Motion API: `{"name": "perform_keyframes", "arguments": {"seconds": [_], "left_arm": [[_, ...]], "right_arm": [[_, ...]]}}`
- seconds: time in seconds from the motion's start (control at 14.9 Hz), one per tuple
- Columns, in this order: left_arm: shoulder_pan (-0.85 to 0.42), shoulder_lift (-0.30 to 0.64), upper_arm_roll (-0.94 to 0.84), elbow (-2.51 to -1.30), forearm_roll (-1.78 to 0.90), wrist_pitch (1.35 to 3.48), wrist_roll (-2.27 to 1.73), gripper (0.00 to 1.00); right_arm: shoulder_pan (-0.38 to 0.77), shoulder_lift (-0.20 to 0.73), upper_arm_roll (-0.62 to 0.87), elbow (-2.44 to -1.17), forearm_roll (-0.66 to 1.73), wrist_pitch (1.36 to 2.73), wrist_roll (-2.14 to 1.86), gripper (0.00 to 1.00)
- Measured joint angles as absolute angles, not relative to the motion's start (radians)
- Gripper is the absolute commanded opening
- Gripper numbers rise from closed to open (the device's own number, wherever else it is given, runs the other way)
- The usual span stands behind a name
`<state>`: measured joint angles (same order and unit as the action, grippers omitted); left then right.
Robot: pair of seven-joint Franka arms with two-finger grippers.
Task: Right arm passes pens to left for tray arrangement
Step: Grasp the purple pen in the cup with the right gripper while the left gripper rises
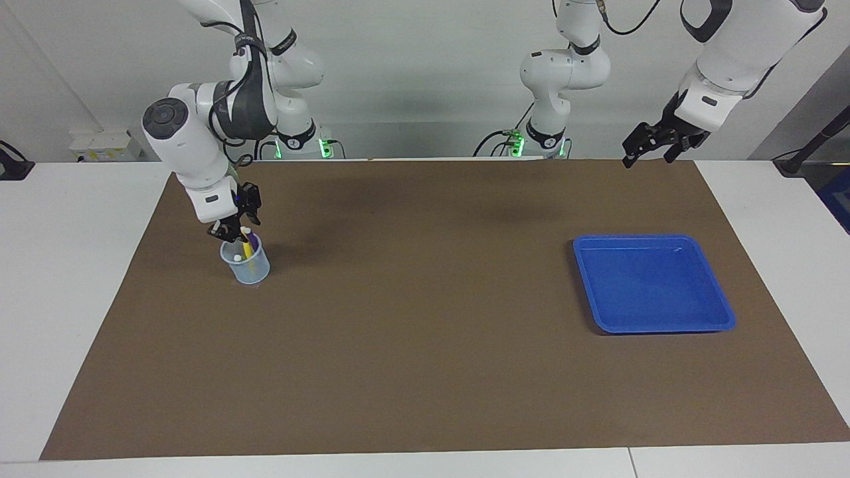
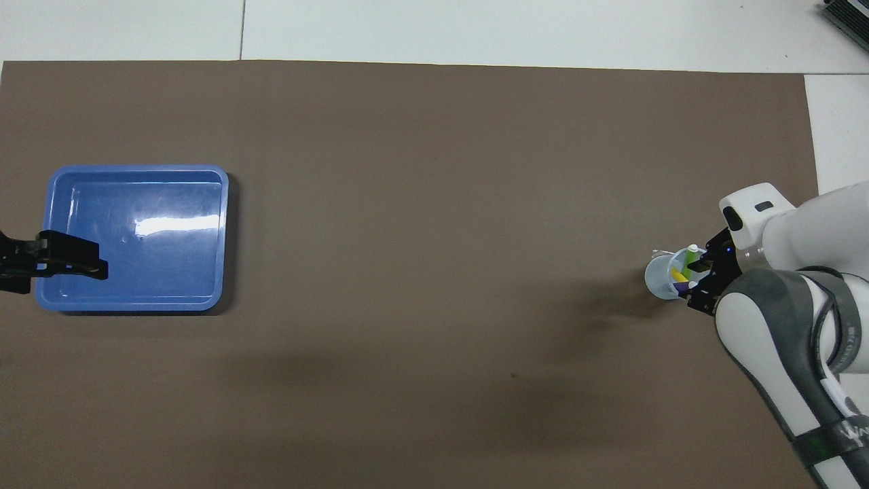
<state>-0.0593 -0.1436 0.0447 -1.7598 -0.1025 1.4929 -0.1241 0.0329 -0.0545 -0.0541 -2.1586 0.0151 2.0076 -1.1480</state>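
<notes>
Brown mat (image 1: pixel 425 345) holds one blue tray (image 1: pixel 654 318) at three o'clock and one cup (image 1: pixel 247 265) at nine with three pens (image 1: pixel 247 248). Right gripper (image 1: pixel 234 229) is at the cup's mouth, jaw state unclear; left gripper (image 1: pixel 654 143) moves with jaws apart.

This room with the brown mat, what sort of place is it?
Probably a robotics lab: two white arms mounted at a table, a brown mat, and staged props, a blue tray and a cup of pens.

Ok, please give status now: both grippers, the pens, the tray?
Right gripper down at cup, around pen tops. Left gripper open, moving up near tray. Pens in cup; tray without pens. Nothing between.
</notes>
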Motion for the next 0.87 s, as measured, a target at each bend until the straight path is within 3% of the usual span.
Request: {"name": "perform_keyframes", "arguments": {"seconds": [0.33,0.6,0.74,0.87], "left_arm": [[-0.058,-0.218,0.05,-1.889,-0.228,1.505,-0.219,1.0],[-0.071,-0.246,0.026,-1.966,-0.384,1.657,-0.493,1.0],[-0.108,-0.262,0.02,-2.02,-0.446,1.769,-0.628,1.0],[-0.148,-0.278,0.017,-2.07,-0.498,1.858,-0.752,1.0]], "right_arm": [[0.033,-0.055,-0.054,-2.176,0.015,2.028,-1.148,0.47],[0.033,-0.055,-0.054,-2.185,0.015,2.036,-1.148,0.46],[0.03,-0.055,-0.055,-2.19,0.015,2.043,-1.148,0.37],[0.022,-0.055,-0.055,-2.192,0.015,2.045,-1.148,0.21]]}}
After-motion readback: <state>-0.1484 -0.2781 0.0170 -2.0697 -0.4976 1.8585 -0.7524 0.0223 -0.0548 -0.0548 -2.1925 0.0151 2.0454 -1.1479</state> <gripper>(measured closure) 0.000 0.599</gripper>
